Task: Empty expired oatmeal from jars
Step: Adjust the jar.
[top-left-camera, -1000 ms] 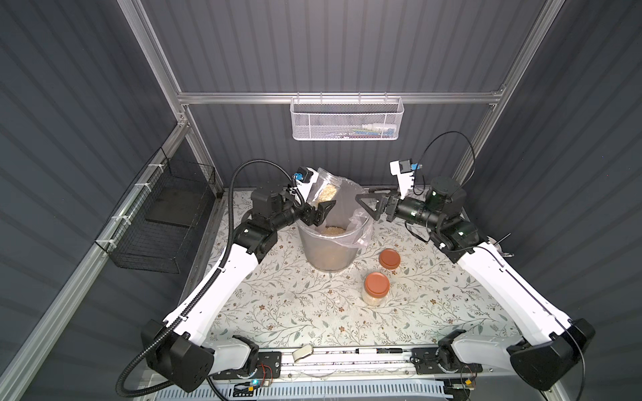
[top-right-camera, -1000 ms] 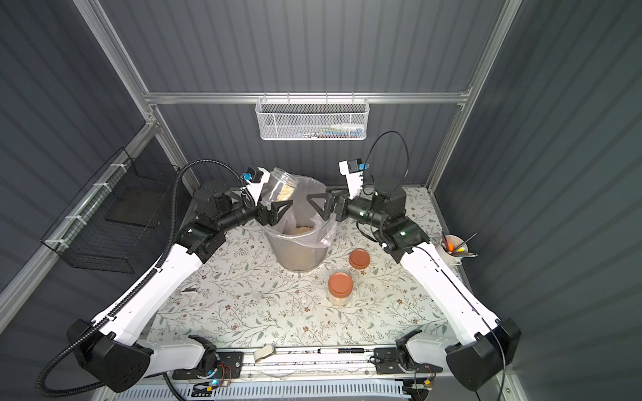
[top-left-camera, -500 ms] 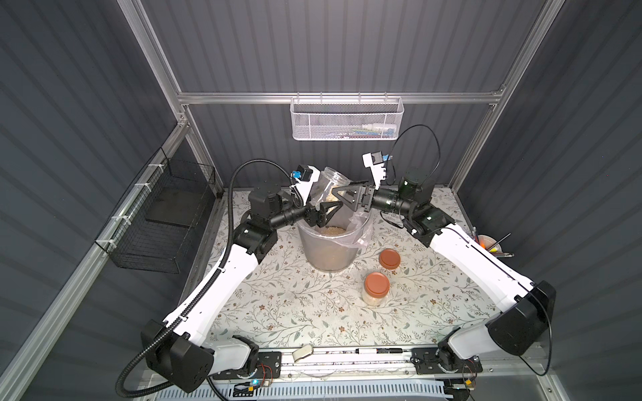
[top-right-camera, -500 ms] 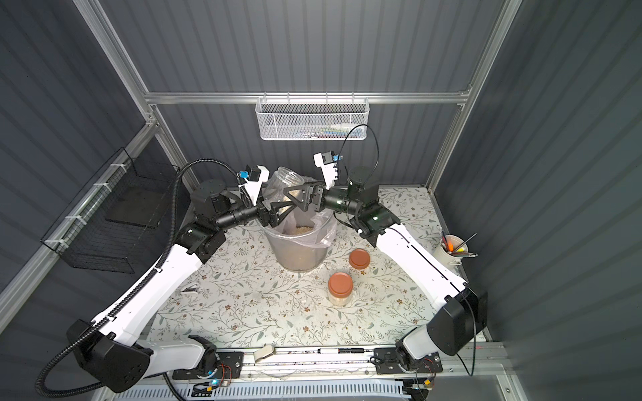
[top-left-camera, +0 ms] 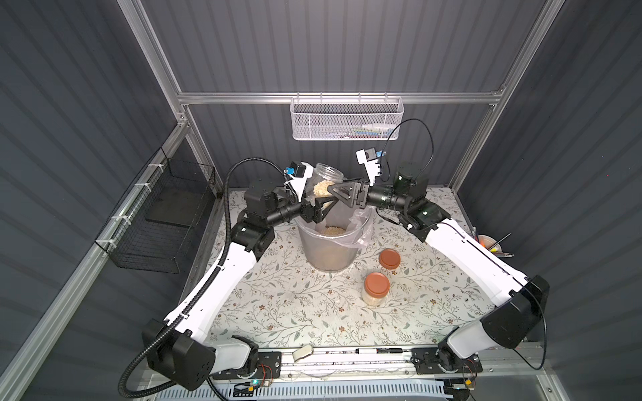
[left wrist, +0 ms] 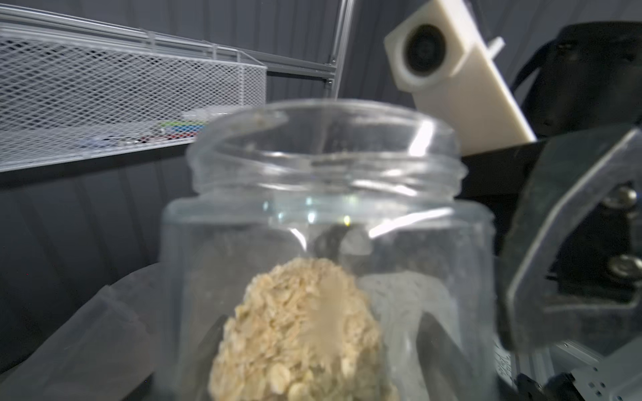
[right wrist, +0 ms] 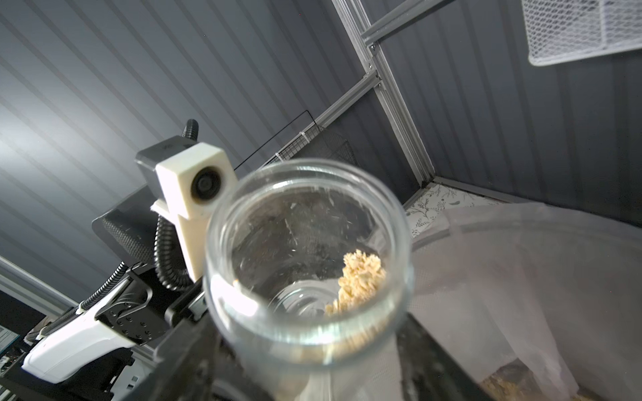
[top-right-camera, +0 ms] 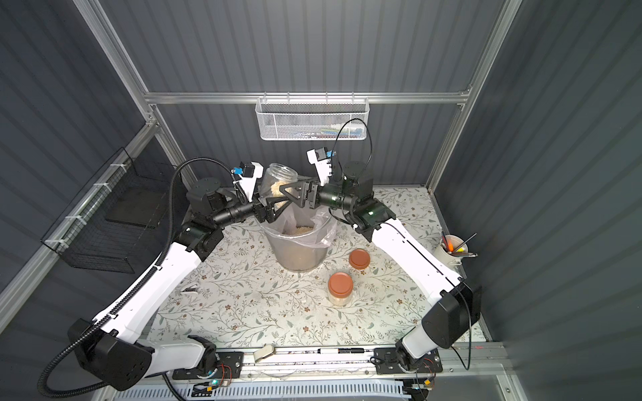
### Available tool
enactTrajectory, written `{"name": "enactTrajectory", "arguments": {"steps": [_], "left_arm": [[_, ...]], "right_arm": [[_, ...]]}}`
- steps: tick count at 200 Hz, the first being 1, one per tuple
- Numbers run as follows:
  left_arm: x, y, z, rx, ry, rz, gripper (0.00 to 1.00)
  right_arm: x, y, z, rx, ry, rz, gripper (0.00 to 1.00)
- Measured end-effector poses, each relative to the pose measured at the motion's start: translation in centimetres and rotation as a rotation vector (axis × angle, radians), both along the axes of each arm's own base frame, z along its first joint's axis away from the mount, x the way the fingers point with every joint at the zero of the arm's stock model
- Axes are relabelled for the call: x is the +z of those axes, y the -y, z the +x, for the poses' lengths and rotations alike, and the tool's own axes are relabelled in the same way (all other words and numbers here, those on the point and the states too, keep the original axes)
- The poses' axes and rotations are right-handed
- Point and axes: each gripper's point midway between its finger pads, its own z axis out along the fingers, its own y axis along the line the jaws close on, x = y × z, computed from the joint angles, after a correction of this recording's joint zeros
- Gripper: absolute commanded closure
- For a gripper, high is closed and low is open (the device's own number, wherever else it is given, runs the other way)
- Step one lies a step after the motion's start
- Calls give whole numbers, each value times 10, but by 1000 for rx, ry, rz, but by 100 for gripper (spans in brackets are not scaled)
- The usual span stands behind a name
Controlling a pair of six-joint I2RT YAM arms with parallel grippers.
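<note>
Jars, two: lidded jar (top-left-camera: 376, 285), open jar (top-left-camera: 325, 173) tight in left gripper (top-left-camera: 319, 207) (right gripper (top-left-camera: 326, 194): hold unclear)

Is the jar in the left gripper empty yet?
Not empty: a clump of oatmeal sits inside the lidless jar, visible through its wall and open mouth.

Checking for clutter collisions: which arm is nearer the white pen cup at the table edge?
Right. The right arm runs close beside the pen cup; the left arm is across the table, beyond the bin.
</note>
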Motion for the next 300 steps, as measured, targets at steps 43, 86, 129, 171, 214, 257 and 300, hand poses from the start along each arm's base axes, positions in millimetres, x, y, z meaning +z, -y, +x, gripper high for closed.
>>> {"name": "enactTrajectory", "arguments": {"steps": [43,86,129,171,214,257,300], "left_arm": [[-12,15,-17,-84,-27,34,99],[-30,21,-24,-137,-71,79,99],[-43,18,-22,-120,-101,120,88],[-44,17,-21,-115,-101,125,68],[-39,16,-16,-90,-60,114,0],[-29,10,-12,-43,9,92,0],[-31,6,-10,-13,24,97,0]], "right_arm": [[-3,-8,7,-5,-23,-18,1],[-10,-15,16,-10,-66,-55,1],[-25,-20,21,-10,-121,-76,17],[-26,-20,21,-8,-134,-71,40],[-29,-20,24,-23,-171,-62,54],[-55,-22,33,-54,-287,-69,59],[-61,-15,47,-111,-352,-46,60]]}}
